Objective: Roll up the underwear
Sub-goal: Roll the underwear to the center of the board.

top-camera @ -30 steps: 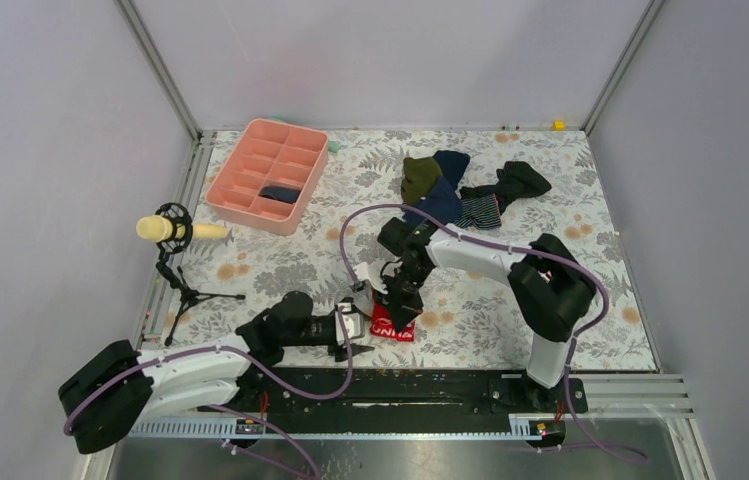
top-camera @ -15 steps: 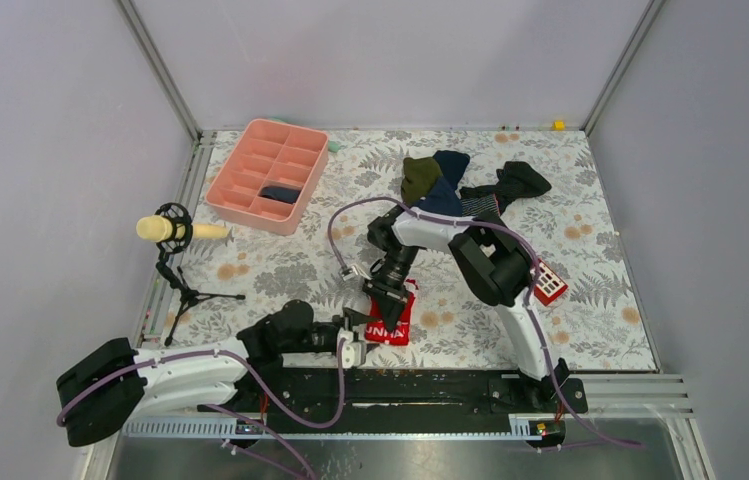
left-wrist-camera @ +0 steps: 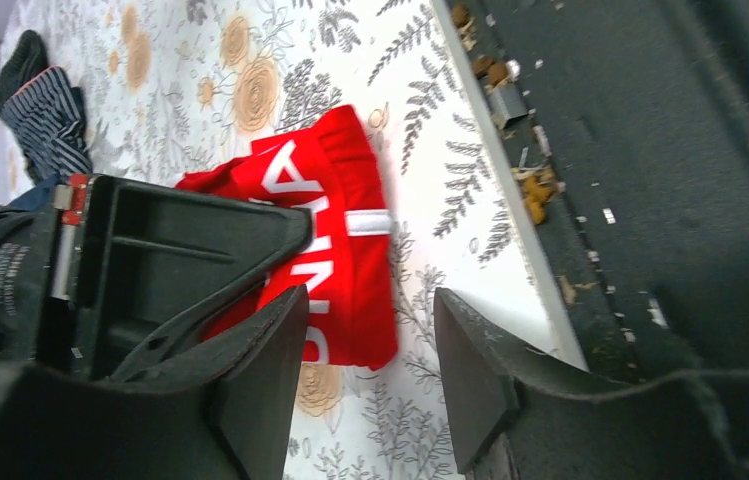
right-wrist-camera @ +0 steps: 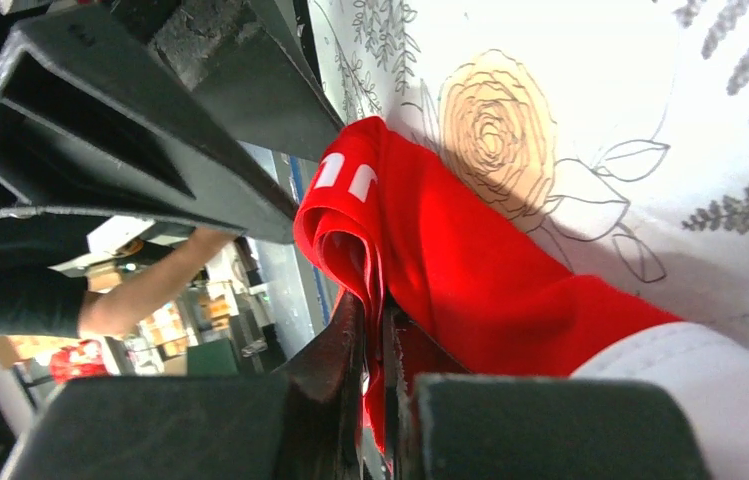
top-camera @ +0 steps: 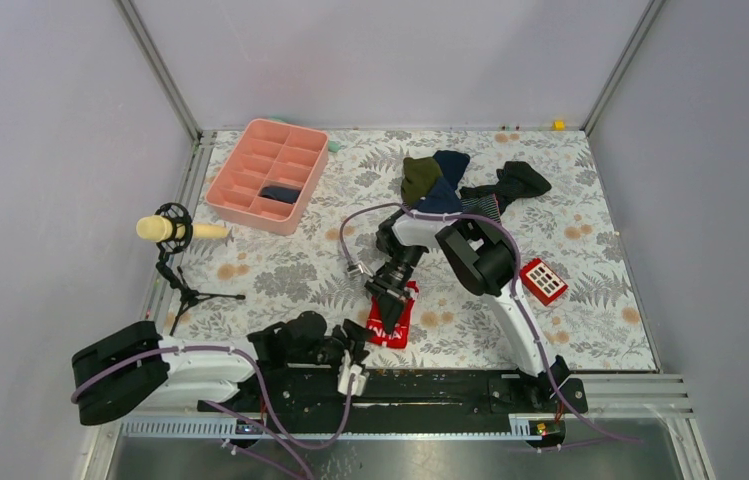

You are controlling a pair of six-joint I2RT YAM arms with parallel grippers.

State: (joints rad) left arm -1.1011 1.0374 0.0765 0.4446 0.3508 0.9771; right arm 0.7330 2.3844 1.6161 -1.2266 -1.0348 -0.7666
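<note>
The red underwear (top-camera: 391,322) lies partly folded on the floral table near the front edge, its white lettering showing. My right gripper (top-camera: 386,306) comes down onto its far left part and is shut on a fold of the red cloth (right-wrist-camera: 374,318). The rest of the underwear (right-wrist-camera: 480,280) spreads flat toward its white trim. My left gripper (top-camera: 355,358) is open and empty, just near and left of the underwear, by the black base strip. In the left wrist view the underwear (left-wrist-camera: 345,250) lies beyond the open gripper (left-wrist-camera: 370,375), with the right gripper (left-wrist-camera: 160,260) on it.
A small red box with white squares (top-camera: 542,281) lies right of the right arm. A pile of navy, olive, striped and black garments (top-camera: 455,185) sits at the back. A pink divided tray (top-camera: 265,175) stands back left, and a microphone stand (top-camera: 175,240) at the left edge.
My left gripper has come down a little beside the underwear. My right arm has swung its elbow in, uncovering the red box, while its gripper stays on the red cloth.
</note>
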